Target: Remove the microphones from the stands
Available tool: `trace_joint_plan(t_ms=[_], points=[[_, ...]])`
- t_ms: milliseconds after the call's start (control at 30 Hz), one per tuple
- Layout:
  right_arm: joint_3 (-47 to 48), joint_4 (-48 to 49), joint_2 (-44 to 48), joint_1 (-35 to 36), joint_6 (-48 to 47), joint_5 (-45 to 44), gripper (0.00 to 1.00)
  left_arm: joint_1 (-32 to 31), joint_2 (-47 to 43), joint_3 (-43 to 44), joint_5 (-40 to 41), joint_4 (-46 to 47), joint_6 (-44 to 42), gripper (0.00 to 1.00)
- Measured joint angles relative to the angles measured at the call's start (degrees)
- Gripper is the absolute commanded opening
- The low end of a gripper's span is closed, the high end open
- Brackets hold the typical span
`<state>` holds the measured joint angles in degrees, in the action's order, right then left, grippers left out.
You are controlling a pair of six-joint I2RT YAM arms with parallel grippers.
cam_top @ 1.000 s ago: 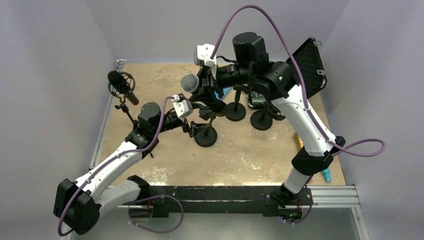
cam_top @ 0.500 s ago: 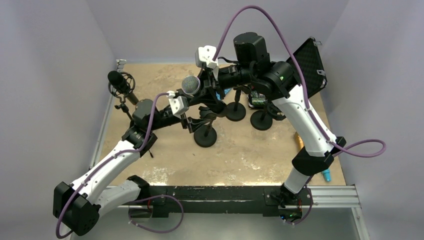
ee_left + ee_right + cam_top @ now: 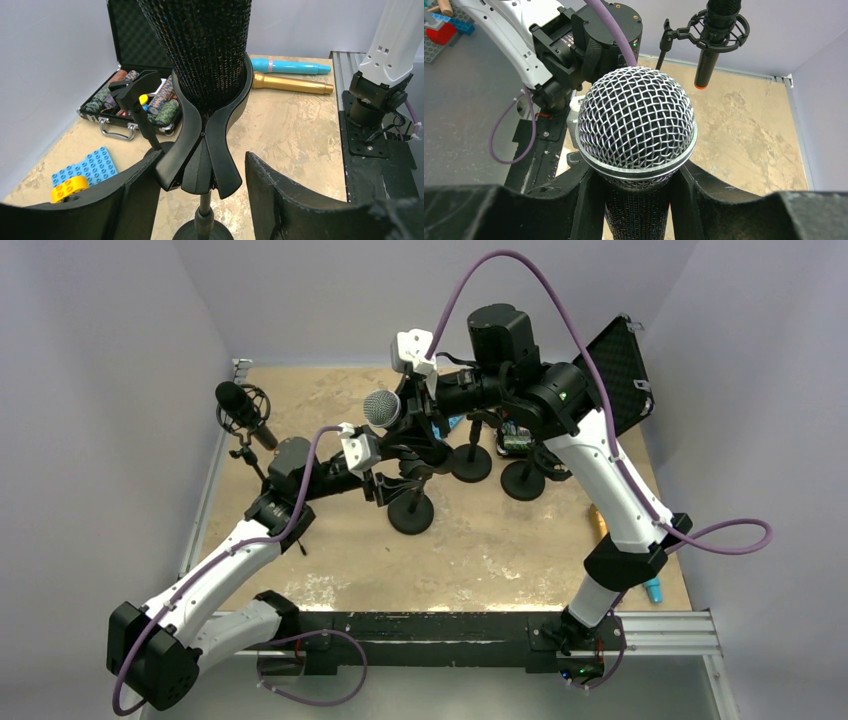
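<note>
Right claw (image 3: 636, 207) clamping microphone (image 3: 636, 120), left claw (image 3: 200, 170) parted astride stand clip (image 3: 222, 145), mottled tan tabletop (image 3: 480, 560), lavender walls (image 3: 110, 360)

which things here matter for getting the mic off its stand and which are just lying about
For the job:
microphone
stand

Lying about:
shock-mount mic
chip case
gold cylinder
blue cylinder
blue bricks
empty stand
</note>
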<state>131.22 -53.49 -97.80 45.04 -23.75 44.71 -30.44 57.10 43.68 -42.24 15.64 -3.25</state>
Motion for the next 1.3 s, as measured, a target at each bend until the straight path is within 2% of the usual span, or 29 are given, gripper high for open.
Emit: trace_joint_plan(t_ms=[33, 67, 133, 167, 533, 733, 767, 800, 900, 933, 967, 1033, 1300], points=[[0.0, 0.0, 0.0, 0.0, 0.1, 0.0, 0.00, 0.0, 0.0, 0.0, 0.0, 0.0, 0.0, 0.60], [0.0, 0.1, 0.0, 0.0, 0.2, 0.0, 0.00, 0.0, 0.1, 0.0, 0.0, 0.0, 0.0, 0.49], [0.0, 0.1, 0.0, 0.0, 0.4, 0.0, 0.00, 0.0, 0.1, 0.0, 0.1, -0.1, -0.3, 0.15], [0.0, 0.0, 0.0, 0.0, 0.7, 0.0, 0.00, 0.1, 0.1, 0.0, 0.0, -0.3, -0.5, 0.02], [1.8, 1.8, -0.4, 0.0, 8.3, 0.0, 0.00, 0.0, 0.4, 0.6, -2.7, -1.6, -1.9, 0.00], [9.7, 12.4, -0.9, 2.0, 14.6, -1.1, 0.00, 0.0, 0.5, 0.6, -2.6, -1.5, -1.9, 0.00], [10.6, 13.9, -0.8, 2.3, 14.9, -1.8, 0.00, 0.0, 0.5, 0.6, -2.6, -1.5, -1.9, 0.09], [11.2, 15.6, -0.5, 2.6, 14.9, -2.9, 0.00, 0.0, 0.5, 0.6, -2.5, -1.5, -1.9, 0.25], [9.9, 18.8, 1.9, 2.8, 13.5, -8.9, 0.00, 0.0, 0.5, 0.8, -1.9, -1.8, -1.7, 0.65], [8.3, 19.3, 3.3, 2.3, 13.0, -11.5, 0.00, 0.0, 0.5, 1.0, -1.4, -2.1, -1.6, 0.83], [6.5, 19.6, 4.7, 1.5, 12.3, -14.0, 0.00, 0.0, 0.5, 1.2, -0.8, -2.2, -1.4, 0.93], [3.0, 20.0, 7.4, -0.4, 11.3, -19.2, 0.00, 0.0, 0.2, 1.6, 0.8, -3.7, -0.8, 1.00], [-17.2, 20.0, 20.3, -13.6, 8.0, -35.2, 0.00, 0.0, -2.6, 4.2, 6.6, -11.0, -0.9, 1.00]])
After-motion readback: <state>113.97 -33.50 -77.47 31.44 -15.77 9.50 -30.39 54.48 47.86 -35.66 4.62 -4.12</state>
